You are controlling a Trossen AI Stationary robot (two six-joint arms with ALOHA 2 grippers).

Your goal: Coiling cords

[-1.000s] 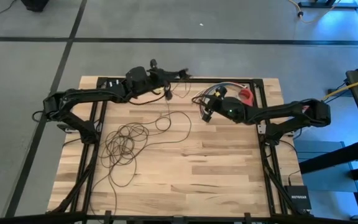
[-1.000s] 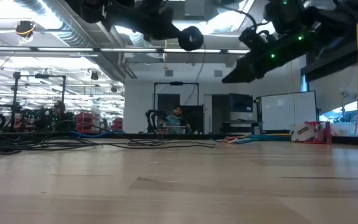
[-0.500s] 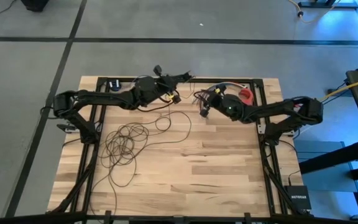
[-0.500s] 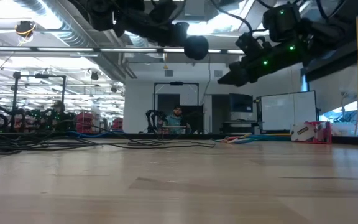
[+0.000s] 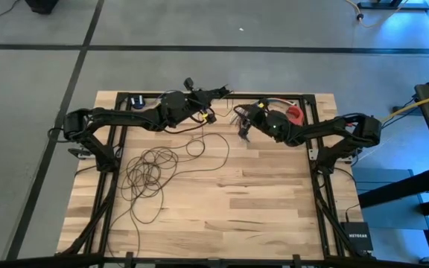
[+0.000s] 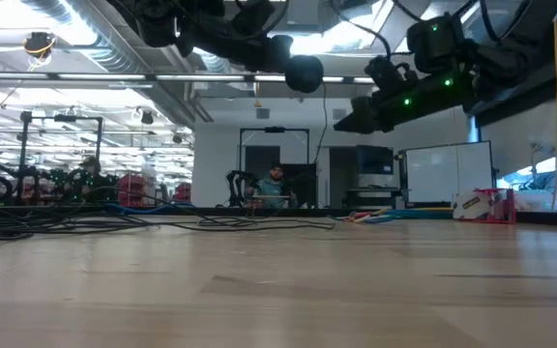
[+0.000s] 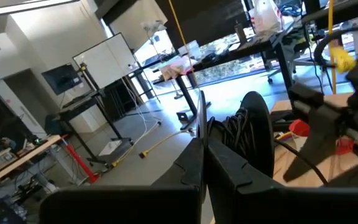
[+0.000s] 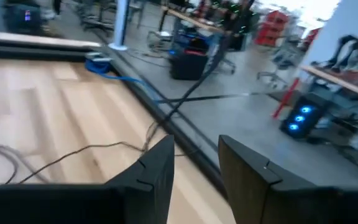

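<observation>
The wooden counter (image 5: pixel 222 201) carries the cords (image 5: pixel 152 173) — a loose tangle of thin dark loops on its left half, one strand running up toward the far edge. Only the left arm reaches that far edge. The left tool (image 5: pixel 213 93) is raised with its fingers (image 7: pixel 219 165) pressed shut on a strand of the cords, the black round puck (image 6: pixel 304 74) hanging at it. The right tool (image 5: pixel 243 128) hovers just beside it — fingers (image 8: pixel 247 171) parted, holding nothing. No container shows.
</observation>
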